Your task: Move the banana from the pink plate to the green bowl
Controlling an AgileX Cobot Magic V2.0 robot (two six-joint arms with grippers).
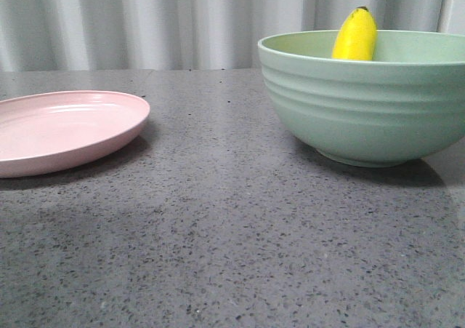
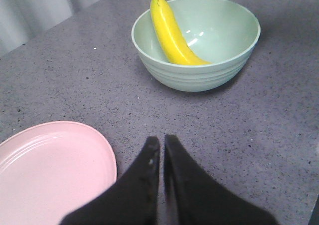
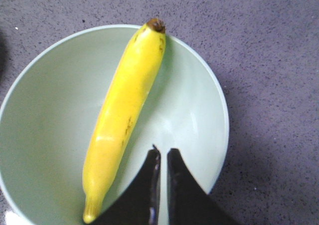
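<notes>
Fingers first, left side: the left gripper (image 2: 160, 147) hangs over the table (image 2: 259, 130) with its tips pressed nearly together, holding nothing, just beside the bare pink plate (image 2: 50, 165). Across to the green bowl (image 2: 199, 75), and there's the banana (image 2: 172, 33), leaning inside, dark tip propped up on the rim. Right gripper (image 3: 162, 157) hovers directly above that bowl, also pinched narrow and empty, the banana's long axis running alongside its tips. Right arm is clearly the nearer one. Transfer looks done; pulling clear should be all that's left.

the banana (image 1: 355, 36) stood leaning inside the green bowl (image 1: 363, 102), its dark tip above the rim; the pink plate (image 1: 62, 128) lay well apart from the bowl.
</notes>
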